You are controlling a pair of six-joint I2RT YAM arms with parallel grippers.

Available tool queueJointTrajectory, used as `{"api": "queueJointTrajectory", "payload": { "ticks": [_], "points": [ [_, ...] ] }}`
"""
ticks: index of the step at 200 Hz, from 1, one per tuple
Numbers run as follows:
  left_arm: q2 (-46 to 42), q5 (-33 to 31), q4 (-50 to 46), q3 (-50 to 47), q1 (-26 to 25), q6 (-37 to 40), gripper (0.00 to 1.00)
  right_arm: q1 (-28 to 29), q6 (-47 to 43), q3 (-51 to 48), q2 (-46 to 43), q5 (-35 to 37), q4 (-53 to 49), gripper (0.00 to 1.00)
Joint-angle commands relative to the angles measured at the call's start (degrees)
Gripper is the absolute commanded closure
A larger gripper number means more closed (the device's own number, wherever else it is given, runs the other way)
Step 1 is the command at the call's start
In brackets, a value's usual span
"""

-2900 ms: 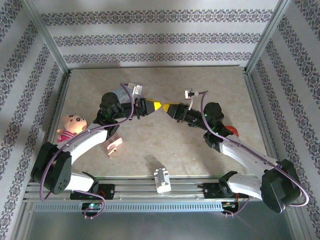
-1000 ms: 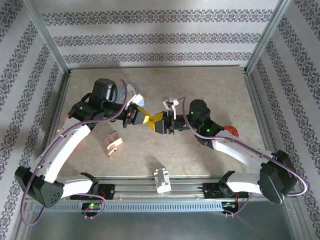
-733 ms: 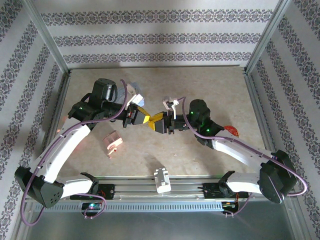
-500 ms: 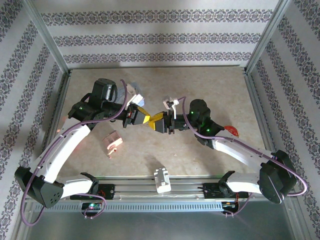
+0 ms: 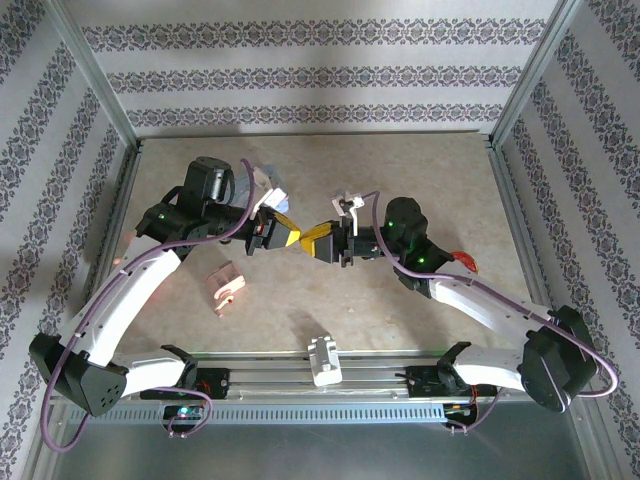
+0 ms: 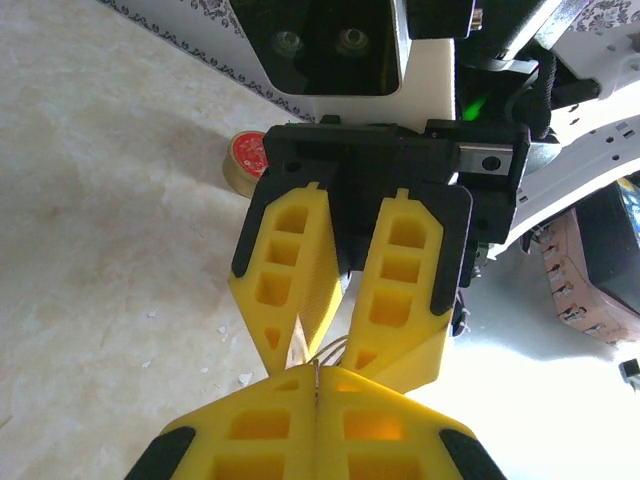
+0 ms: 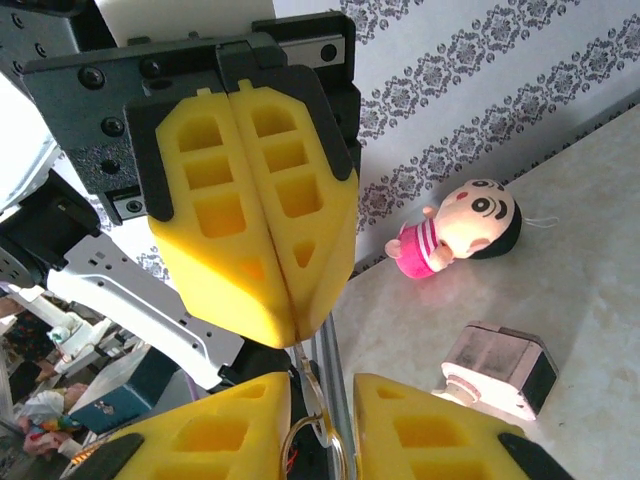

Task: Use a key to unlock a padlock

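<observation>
2 hands meet tip-to-tip above the counter (image 5: pixel 420 170): left hand (image 5: pixel 289 238) pressed together on the thin key (image 6: pixel 315 373), right hand's (image 7: pixel 318 400) grip on a wire ring (image 7: pixel 312 418) unclear, so any sideways nudge could twist the key loose.

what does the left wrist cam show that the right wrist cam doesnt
Left wrist, not right wrist: a round red-topped object beyond the right gripper. Right wrist, not left wrist: a doll in a pink top and a pinkish boxy object. Both: the left gripper, shut on a thin sliver, likely the key, tip to tip with the right gripper, whose fingers stand apart around a wire ring.
</observation>
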Motion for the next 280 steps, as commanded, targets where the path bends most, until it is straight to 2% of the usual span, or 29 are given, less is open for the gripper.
{"api": "queueJointTrajectory", "payload": {
  "ticks": [1, 54, 86, 98, 104, 117, 140, 152, 168, 179, 214, 230, 248, 280],
  "points": [
    [-1.0, 0.8, 2.0, 0.1, 0.7, -0.1, 1.00, -0.6, 0.3, -0.8, -1.5, -1.5, 2.2, 0.82],
    [-0.7, 1.9, 5.9, -0.9, 0.8, -2.9, 1.00, -0.5, 0.6, -0.9, -1.8, -2.2, 2.6, 0.90],
    [-1.0, 0.9, 6.8, -1.5, 0.8, -3.8, 1.00, -0.6, 1.8, -1.6, -2.1, -1.7, 4.3, 1.00],
    [-1.3, 0.4, 7.8, -2.0, 0.9, -4.5, 1.00, -0.7, 2.1, -1.6, -2.3, -1.4, 4.4, 1.00],
    [-1.5, 0.3, 8.4, -2.3, 1.0, -5.0, 0.94, -0.6, 2.4, -1.7, -2.5, -0.8, 4.3, 1.00],
    [-2.0, -0.2, 10.2, -3.0, 1.3, -6.5, 0.72, -0.9, 3.3, -1.9, -2.9, 1.1, 4.1, 1.00],
    [-3.5, -4.0, 15.1, -5.0, 1.6, -10.9, 0.39, -1.8, 3.5, -2.4, -3.9, 6.1, 1.3, 1.00],
    [-5.0, -8.5, 18.4, -6.8, 1.7, -13.6, 0.28, -2.5, 4.0, -3.0, -4.4, 9.3, -0.4, 1.00],
    [-7.7, -16.9, 22.3, -9.6, 1.7, -16.6, 0.07, -3.8, 5.6, -4.1, -4.8, 12.4, -1.6, 1.00],
    [-9.4, -23.8, 23.8, -11.2, 1.6, -18.5, 0.00, -4.4, 6.3, -4.8, -5.0, 14.3, -2.9, 1.00],
    [-9.1, -44.5, 20.2, -12.1, 1.6, -26.3, 0.01, -4.7, 6.2, -3.8, -5.0, 20.7, -11.8, 1.00],
    [-6.8, -49.6, 18.8, -12.4, 1.6, -30.5, 0.01, -4.9, 6.0, -3.1, -4.3, 22.2, -15.1, 1.00],
    [-4.4, -53.1, 22.0, -14.7, 1.0, -35.3, 0.01, -4.9, 6.0, -2.9, -4.0, 25.6, -18.2, 1.00],
    [0.8, -66.7, 28.0, -20.3, -2.0, -40.7, 0.01, -4.9, 5.4, -2.7, -3.5, 29.9, -22.0, 1.00]
  ]
}}
